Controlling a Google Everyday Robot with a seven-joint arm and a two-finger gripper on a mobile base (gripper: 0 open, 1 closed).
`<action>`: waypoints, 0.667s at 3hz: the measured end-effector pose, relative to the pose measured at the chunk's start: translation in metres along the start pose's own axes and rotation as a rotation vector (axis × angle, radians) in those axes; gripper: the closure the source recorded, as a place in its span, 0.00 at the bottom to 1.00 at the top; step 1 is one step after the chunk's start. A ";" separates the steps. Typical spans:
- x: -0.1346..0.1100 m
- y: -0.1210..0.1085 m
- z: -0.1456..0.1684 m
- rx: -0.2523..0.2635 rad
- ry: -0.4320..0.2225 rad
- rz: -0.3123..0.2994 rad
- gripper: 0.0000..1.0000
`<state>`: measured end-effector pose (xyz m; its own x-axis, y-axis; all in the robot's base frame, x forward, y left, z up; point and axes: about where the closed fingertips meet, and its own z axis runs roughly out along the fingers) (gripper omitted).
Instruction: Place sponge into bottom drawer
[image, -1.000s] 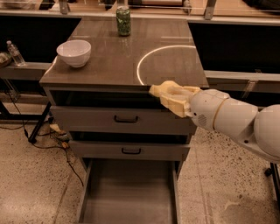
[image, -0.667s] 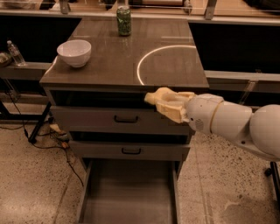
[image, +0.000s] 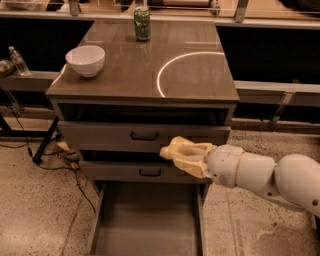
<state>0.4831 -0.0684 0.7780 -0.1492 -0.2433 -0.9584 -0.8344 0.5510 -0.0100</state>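
A white bowl (image: 85, 60) and green can (image: 142, 23) stand on the countertop (image: 125, 75).

We can read no text, brand or number anywhere: the green can (image: 142, 23) at twelve o'clock on the cabinet top (image: 125, 80) bears markings we cannot make out, and the gripper (image: 174, 152), at five o'clock from the view's middle, shows none.

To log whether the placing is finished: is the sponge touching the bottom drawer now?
Apart. The camera view shows the gripper holding the sponge before the middle drawer front, and the bottom drawer lies open lower down, its floor bare.
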 end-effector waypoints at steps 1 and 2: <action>0.063 0.012 0.019 -0.041 0.041 -0.055 1.00; 0.120 0.021 0.033 -0.024 0.094 -0.107 1.00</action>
<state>0.4653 -0.0594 0.6538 -0.1067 -0.3743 -0.9212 -0.8604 0.4990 -0.1031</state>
